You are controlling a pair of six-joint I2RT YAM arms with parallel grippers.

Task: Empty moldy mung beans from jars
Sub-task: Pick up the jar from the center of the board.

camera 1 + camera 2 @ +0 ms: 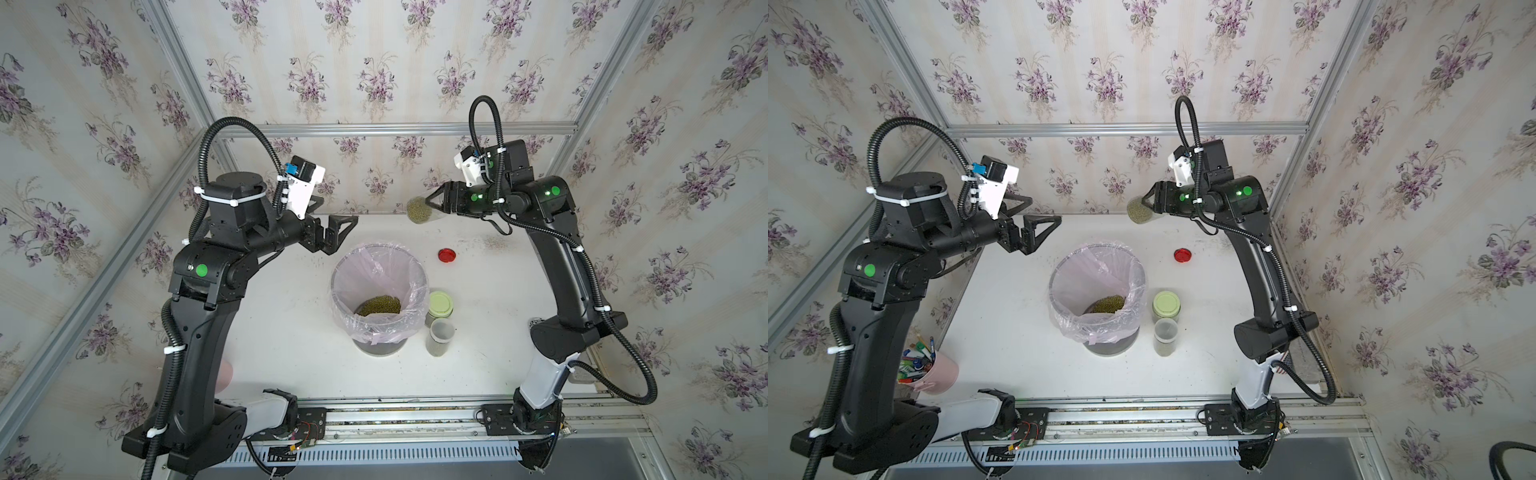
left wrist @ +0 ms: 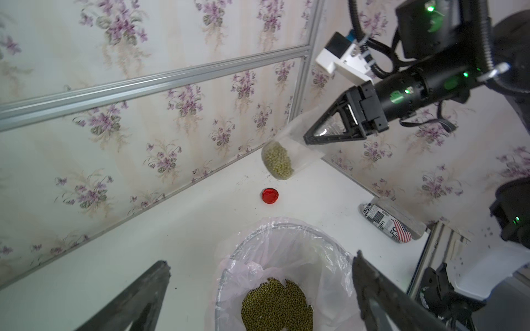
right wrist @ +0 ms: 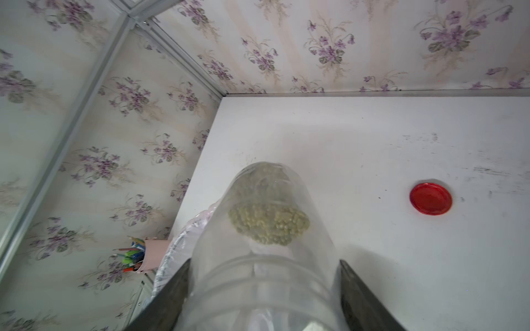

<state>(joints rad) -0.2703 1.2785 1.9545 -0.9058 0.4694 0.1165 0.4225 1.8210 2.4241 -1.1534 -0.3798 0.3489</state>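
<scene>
Top views: right gripper [image 1: 430, 203] clamping one jar [image 1: 417, 211] aloft at 1 o'clock of bin [image 1: 338, 272], likely heading for handover. Left gripper [image 1: 340, 209] hanging spread wide, empty, at 11 o'clock, probably moving in to take the held jar. Green-lidded jar [image 1: 440, 304] and second jar [image 1: 440, 336] standing side by side at 3 o'clock, waiting turn. Three jars total, one bin, one red lid [image 1: 447, 254] lying at 2 o'clock.
Left wrist: mung beans [image 2: 276, 303] lying in bin; more sitting in held jar's far end.
Right wrist: jaws pinching jar walls, beans [image 3: 269, 223] clumping, not spilling.

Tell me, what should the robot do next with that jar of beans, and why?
Probably hand the jar in the right tool over to the open left one. The jar holds mung beans but hangs off to the side, not above the bin.
</scene>
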